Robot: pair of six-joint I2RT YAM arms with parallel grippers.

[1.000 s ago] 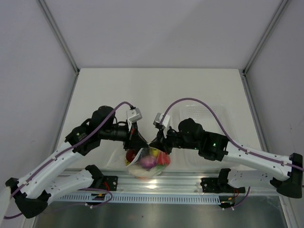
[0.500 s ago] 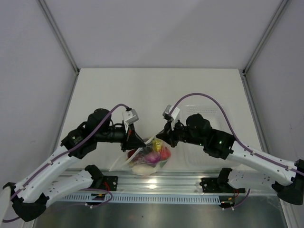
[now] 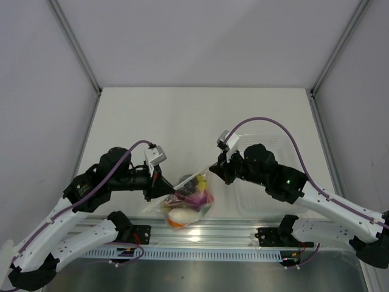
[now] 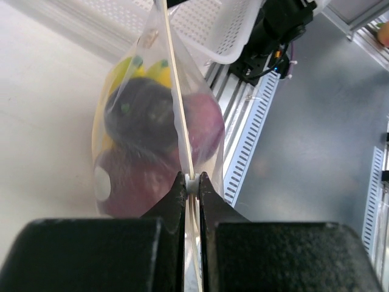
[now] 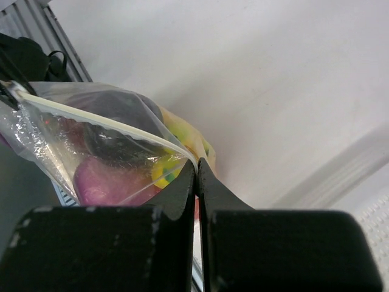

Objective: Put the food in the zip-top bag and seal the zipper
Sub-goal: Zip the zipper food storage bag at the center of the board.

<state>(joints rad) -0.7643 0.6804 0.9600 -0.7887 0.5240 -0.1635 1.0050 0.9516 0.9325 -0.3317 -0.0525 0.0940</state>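
Drawn farther apart, left fingers pinch the zipper partway along and right fingers pinch an end of it.

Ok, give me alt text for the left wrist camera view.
The left end effector pinches the zipper of a clear bag packed with toy food, a yellow banana at the top. A ridged tray and a metal rail lie beyond.
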